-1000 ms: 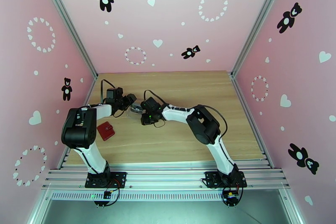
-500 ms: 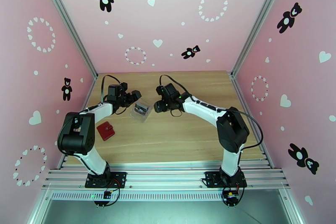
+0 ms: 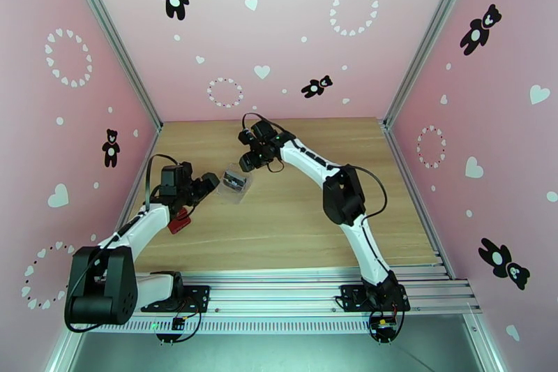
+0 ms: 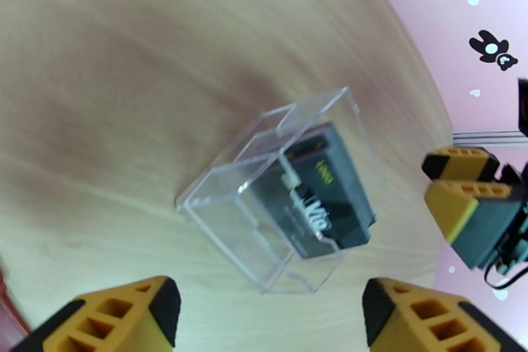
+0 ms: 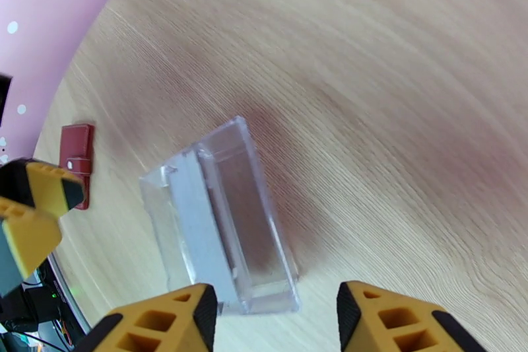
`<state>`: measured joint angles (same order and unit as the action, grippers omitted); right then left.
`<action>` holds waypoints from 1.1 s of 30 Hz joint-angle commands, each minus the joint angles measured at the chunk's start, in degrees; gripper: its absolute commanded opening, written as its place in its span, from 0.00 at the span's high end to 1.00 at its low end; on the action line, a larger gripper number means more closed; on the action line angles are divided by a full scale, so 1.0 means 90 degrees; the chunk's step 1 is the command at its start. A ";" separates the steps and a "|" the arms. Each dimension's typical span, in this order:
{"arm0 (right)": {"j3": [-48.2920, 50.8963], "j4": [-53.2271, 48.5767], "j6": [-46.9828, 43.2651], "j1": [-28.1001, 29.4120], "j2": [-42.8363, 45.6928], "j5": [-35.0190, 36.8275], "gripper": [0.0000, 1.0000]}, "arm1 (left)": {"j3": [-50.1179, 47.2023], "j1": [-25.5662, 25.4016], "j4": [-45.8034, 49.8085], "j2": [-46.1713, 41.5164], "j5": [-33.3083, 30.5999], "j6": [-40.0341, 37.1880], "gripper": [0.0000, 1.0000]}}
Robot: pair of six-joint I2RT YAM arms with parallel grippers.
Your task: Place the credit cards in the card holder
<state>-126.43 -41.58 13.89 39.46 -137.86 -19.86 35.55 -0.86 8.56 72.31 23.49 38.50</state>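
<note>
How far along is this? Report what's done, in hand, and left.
Done: nothing; the dark credit cards lie inside the clear box on the table. In hand: nothing; the left gripper and right gripper are both open, on either side of the box. Left: get the cards out and into the red card holder, which lies apart and looks shut.

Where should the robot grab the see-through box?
Best guess: pinch the see-through box across its two long flat walls, coming down from above. It rests on the table, those walls are straight and parallel, and the open left hand hangs near it.
</note>
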 commanded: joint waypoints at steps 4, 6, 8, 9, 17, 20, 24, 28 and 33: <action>-0.0741 -0.0607 -0.0078 0.0008 -0.0665 -0.0339 0.52 | -0.0284 -0.0058 -0.0045 -0.0156 -0.0132 0.0203 0.23; -0.0769 -0.0596 -0.0059 0.0014 -0.0724 -0.0322 0.55 | -0.0360 -0.0060 -0.0177 -0.0087 -0.0062 0.0240 0.23; -0.0776 -0.0597 -0.0028 0.0010 -0.0774 -0.0340 0.58 | -0.0407 -0.0060 -0.0265 0.0006 -0.0026 0.0253 0.24; -0.0782 -0.0599 -0.0009 0.0018 -0.0799 -0.0350 0.60 | -0.0414 -0.0060 -0.0295 0.0050 -0.0023 0.0258 0.24; -0.0830 -0.0623 0.0023 0.0059 -0.0929 -0.0465 0.73 | -0.0503 -0.0061 -0.0461 0.0153 0.0021 0.0280 0.24; -0.0921 -0.0670 -0.0028 0.0078 -0.1007 -0.0443 0.76 | -0.0522 -0.0069 -0.0477 0.0178 0.0027 0.0283 0.24; -0.1021 -0.0708 -0.0023 0.0104 -0.1071 -0.0439 0.81 | -0.0542 -0.0070 -0.0436 0.0151 -0.0045 0.0301 0.24; -0.1071 -0.0730 -0.0089 0.0142 -0.1017 -0.0360 0.92 | -0.0542 -0.0070 -0.0377 0.0110 -0.0118 0.0329 0.24; -0.0901 -0.0990 -0.0409 0.0120 -0.0581 0.0193 1.00 | -0.0563 -0.0070 -0.0231 -0.0195 -0.0147 0.0351 0.24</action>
<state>-134.23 -46.94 12.34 40.45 -145.80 -21.96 31.05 -0.95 5.34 72.75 23.27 40.88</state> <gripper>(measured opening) 0.090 0.763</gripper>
